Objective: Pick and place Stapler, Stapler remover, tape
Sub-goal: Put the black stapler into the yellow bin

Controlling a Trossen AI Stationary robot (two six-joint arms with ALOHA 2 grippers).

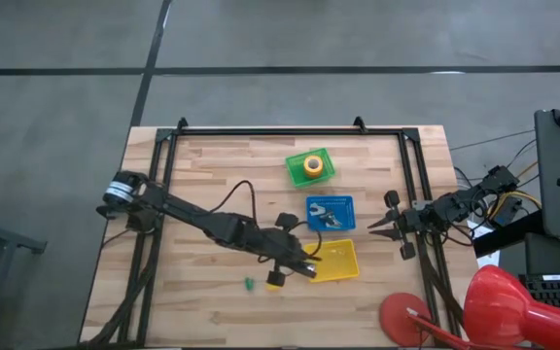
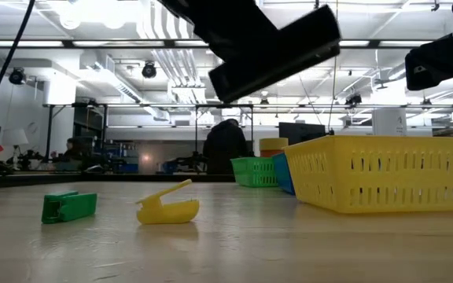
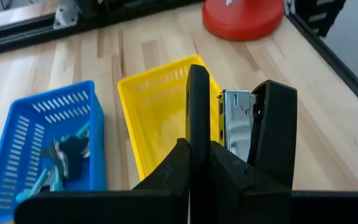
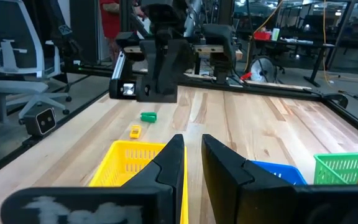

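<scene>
A: From above, the left gripper (image 1: 304, 269) carries the stapler (image 1: 299, 264) to the yellow basket's (image 1: 343, 261) near-left rim.
B: Wrist view: fingers (image 3: 197, 118) clamp it over the basket; lowering and release look next. Tape (image 1: 311, 165) sits in the green basket (image 1: 294, 170); right gripper (image 1: 374, 226) waits at the bench's right edge, fingers slightly parted

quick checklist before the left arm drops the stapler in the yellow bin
1. Grip: left gripper is shut on the stapler, held upright between its fingers: ok.
2. Position: in the high view the gripper sits at the yellow bin's left edge, not over its middle: not ok.
3. Bin: nothing shows inside it in the left wrist view: ok.
4. Right gripper: off to the right beside the blue bin, away from the drop: ok.
5. Loose green piece and yellow piece: on the table left of the bin, outside it: ok.
6. Height over the bin wall: cannot tell.
</scene>
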